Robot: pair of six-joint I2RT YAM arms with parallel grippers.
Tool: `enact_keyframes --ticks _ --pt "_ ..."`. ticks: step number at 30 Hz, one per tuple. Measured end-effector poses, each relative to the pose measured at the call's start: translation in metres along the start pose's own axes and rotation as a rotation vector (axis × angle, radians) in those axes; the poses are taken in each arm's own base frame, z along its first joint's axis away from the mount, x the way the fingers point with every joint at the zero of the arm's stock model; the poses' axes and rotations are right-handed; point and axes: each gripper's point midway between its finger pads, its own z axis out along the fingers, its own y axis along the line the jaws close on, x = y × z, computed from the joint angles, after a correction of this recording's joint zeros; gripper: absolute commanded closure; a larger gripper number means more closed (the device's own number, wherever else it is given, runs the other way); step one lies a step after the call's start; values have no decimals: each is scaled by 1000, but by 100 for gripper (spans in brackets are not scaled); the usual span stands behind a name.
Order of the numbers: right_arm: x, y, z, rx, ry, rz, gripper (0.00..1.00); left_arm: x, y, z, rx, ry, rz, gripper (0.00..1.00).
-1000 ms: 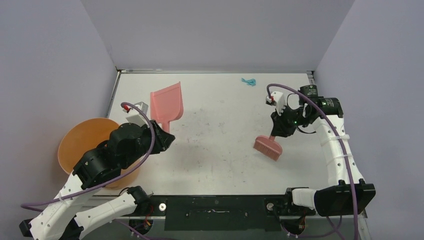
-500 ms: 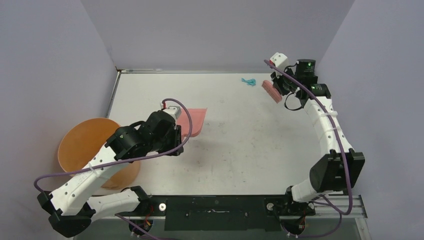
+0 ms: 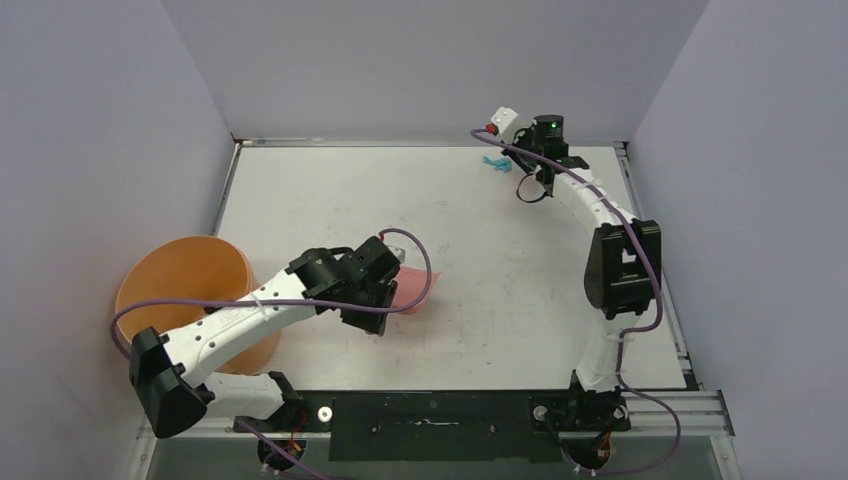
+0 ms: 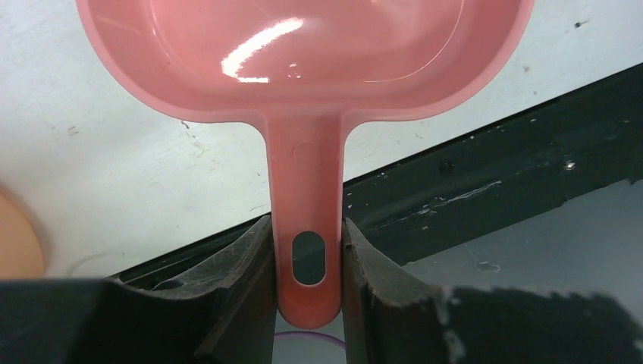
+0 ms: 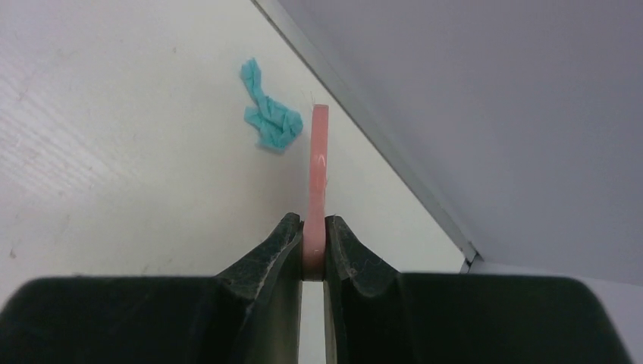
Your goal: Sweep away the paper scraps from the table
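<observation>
1. Both arms have swung in the last second. The left one carried the dustpan (image 4: 303, 76) from the far-left part of the table (image 3: 480, 300) towards the middle. The right one took the brush (image 5: 317, 174) from mid-right up to the far edge.
2. Nearest me, the left gripper (image 4: 307, 258) pinches the dustpan's handle at its hanging hole. The pan looks empty, and its mouth points away from the arm's base. The orange bucket (image 3: 180, 290) stands at the table's left edge, beside that arm.
3. Farther off, the right gripper (image 5: 313, 250) is pressed onto the brush handle, seen edge-on.
4. Farthest, one teal paper scrap (image 5: 269, 121) lies on the table near the far rim, just beside the brush tip. It is the only one of the paper scraps I can find.
5. To sweep well, I'd guess the bristles should land behind the scrap, on the rim side, and then drag it towards the pan. The pan is well apart from the scrap, so it needs to come closer with its lip flat on the table.
6. The brush head is seen only edge-on by the wrist camera, and the arm hides it from above. I cannot tell whether the bristles touch the table.
</observation>
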Motion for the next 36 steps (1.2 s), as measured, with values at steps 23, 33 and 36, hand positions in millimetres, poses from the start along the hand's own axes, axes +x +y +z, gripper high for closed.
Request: enact_keyframes --ticks 23,33,36 --pt "-50 131 -3 -346 -133 -358 95 37 -18 84 -61 153 130 100" --pt "-135 155 -177 -523 -315 -17 95 44 -30 102 -77 164 192 100" --pt "-150 132 -205 -427 -372 -32 95 49 -35 105 -75 170 218 100"
